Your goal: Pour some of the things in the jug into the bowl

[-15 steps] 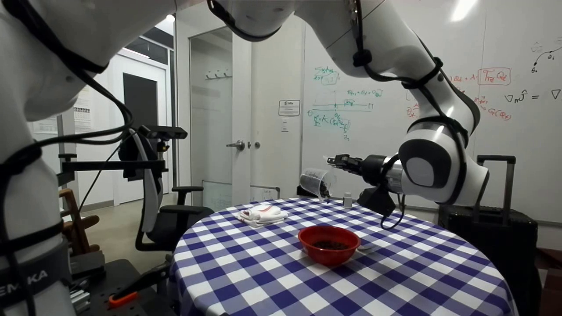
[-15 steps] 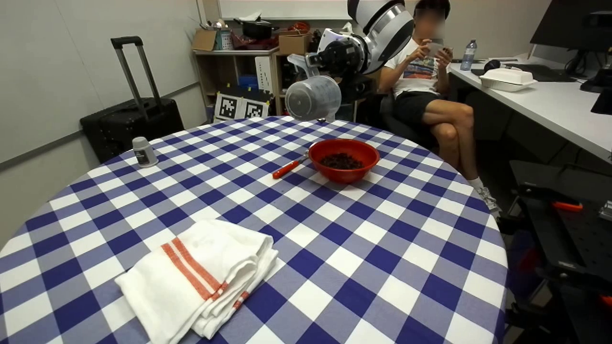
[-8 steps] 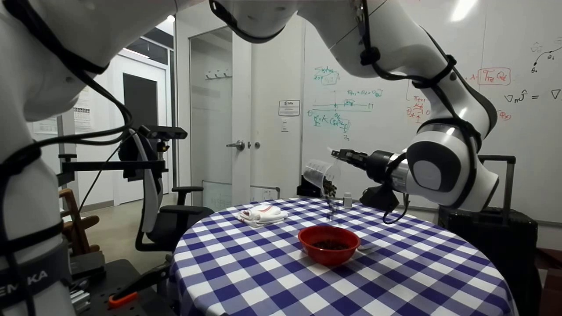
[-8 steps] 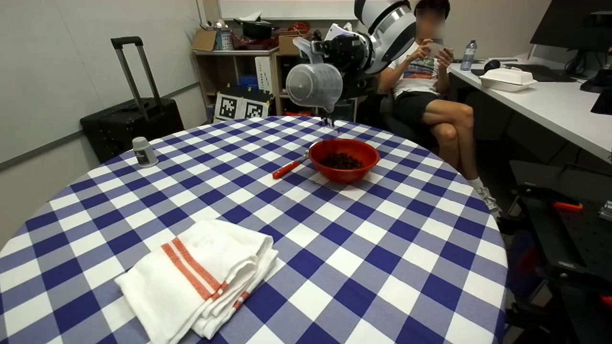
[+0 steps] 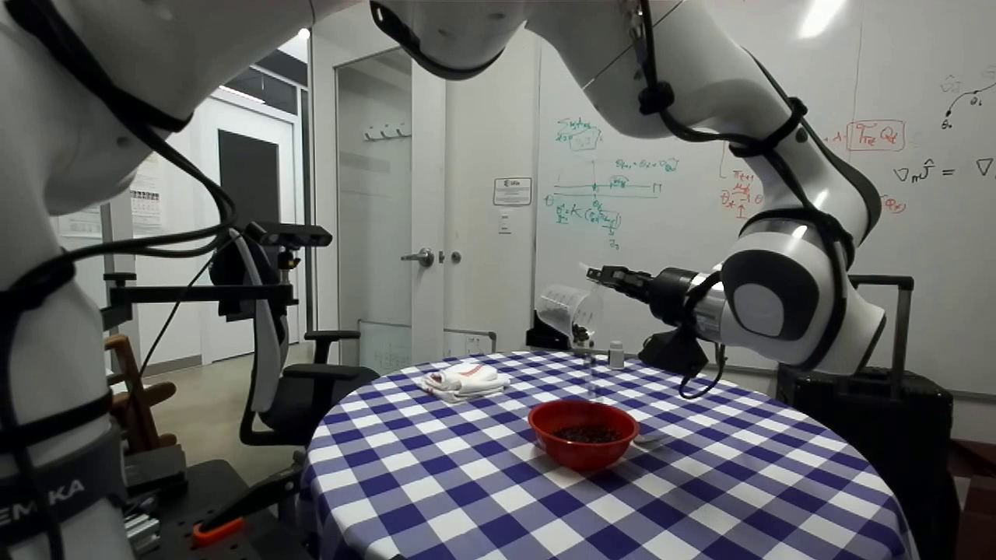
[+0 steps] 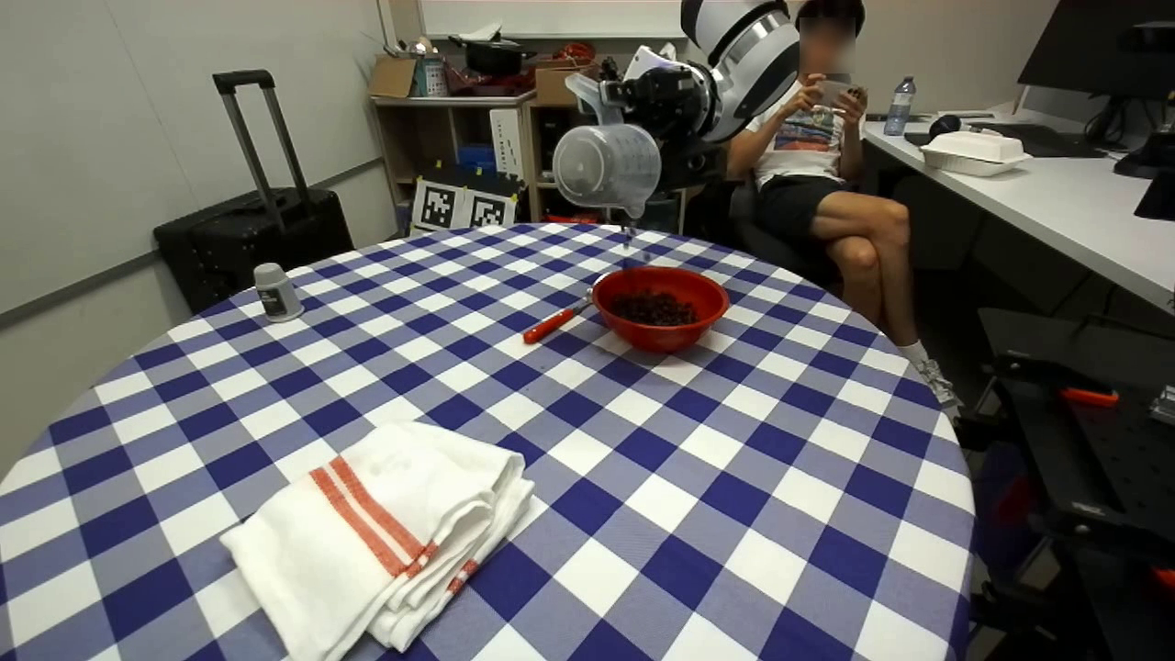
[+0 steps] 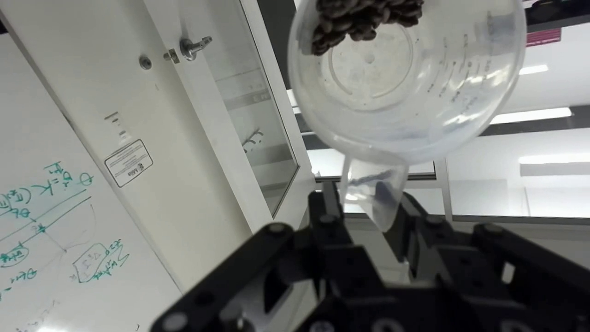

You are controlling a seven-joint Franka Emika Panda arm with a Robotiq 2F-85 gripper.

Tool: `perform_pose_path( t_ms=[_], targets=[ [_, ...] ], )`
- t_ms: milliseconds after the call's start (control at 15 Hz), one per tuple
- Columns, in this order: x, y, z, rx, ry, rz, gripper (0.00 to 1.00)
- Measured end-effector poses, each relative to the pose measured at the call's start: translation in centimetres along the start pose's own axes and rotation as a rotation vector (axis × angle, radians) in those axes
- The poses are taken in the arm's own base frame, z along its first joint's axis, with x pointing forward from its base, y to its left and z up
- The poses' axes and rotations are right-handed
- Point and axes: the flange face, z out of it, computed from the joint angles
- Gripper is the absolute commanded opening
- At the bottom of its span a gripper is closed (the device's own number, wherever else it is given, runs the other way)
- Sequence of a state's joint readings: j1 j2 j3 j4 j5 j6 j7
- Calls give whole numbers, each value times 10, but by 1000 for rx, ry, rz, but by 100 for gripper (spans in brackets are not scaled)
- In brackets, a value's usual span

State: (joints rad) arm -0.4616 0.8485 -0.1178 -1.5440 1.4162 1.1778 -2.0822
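The end effector (image 7: 364,205) clasps the jug (image 6: 606,167) by its handle (image 7: 374,182), tipped above the bowl (image 6: 661,340) near the far edge of the table (image 6: 698,514) in an exterior view. Centre the pouring beans (image 5: 580,334), tilting gently; level before it empties.

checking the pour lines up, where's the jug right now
In an exterior view, the jug is tipped at upper centre, above and slightly left of the bowl; the wrist view shows it held in the tool.

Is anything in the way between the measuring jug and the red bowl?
Nothing visible: in both exterior views, only dark beans in mid-air come between the tilted measuring jug and the red bowl below.
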Motion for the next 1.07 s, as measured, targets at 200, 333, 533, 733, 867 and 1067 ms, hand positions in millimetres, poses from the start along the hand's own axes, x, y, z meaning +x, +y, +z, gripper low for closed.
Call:
perform_pose_path(
  t_ms=[200, 333, 533, 733, 867, 1067],
  targets=[
    [-7, 3, 10, 8, -70, 23, 7],
    [-13, 8, 21, 3, -156, 42, 7],
    [-18, 17, 38, -20, -305, 63, 7],
    [-17, 26, 52, -59, -457, 74, 7],
    [-13, 31, 59, -93, -559, 78, 7],
    [0, 36, 73, -163, -692, 88, 7]
  ],
)
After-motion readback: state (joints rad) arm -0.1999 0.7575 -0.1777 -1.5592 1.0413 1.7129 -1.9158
